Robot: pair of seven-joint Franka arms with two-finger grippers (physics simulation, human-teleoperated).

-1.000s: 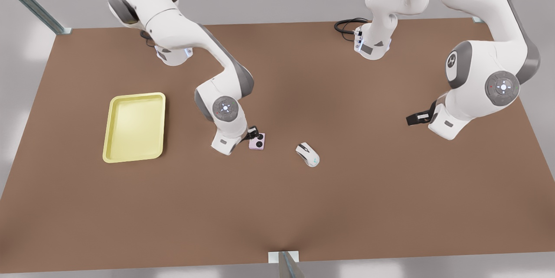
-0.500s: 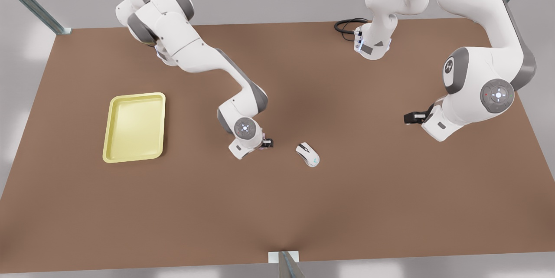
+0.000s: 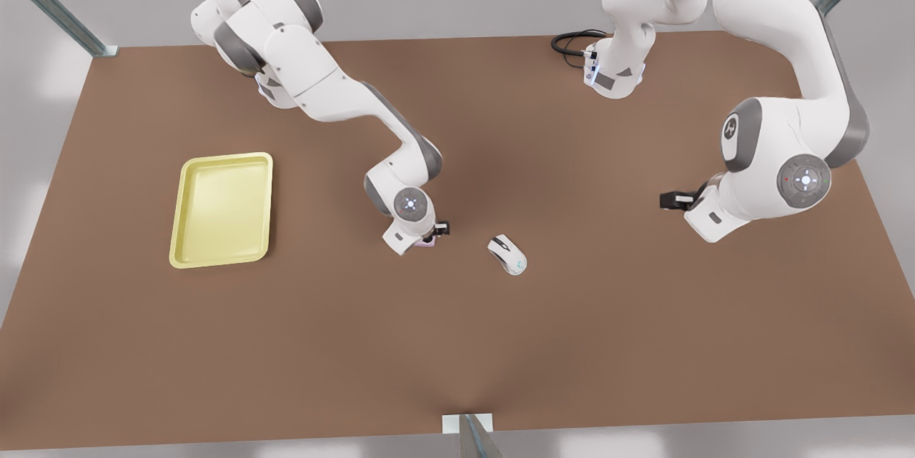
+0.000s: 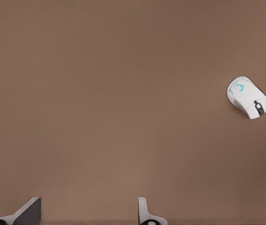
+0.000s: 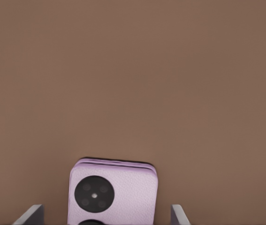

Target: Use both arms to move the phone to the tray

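Observation:
The pale pink phone (image 5: 111, 190) lies flat on the brown table, one black lens fully in sight and a second at the picture's edge. My right gripper (image 5: 107, 216) is open, a finger on each side of the phone with a small gap to its edges. In the front view this gripper (image 3: 433, 234) sits low over the phone (image 3: 427, 246), which shows as a pink sliver. The yellow tray (image 3: 221, 209) lies empty toward the front view's left. My left gripper (image 3: 673, 199) hovers open at the front view's right, with nothing between its fingers (image 4: 29, 213).
A white computer mouse (image 3: 507, 254) lies just to the front view's right of the phone, and the left wrist view catches this mouse (image 4: 248, 97) farther off. A black cable (image 3: 572, 40) is coiled at the back edge by an arm base.
The right arm has dropped and shifted over the phone, which lay exposed beside the gripper a second ago. The left gripper has drifted slightly toward the front view's left.

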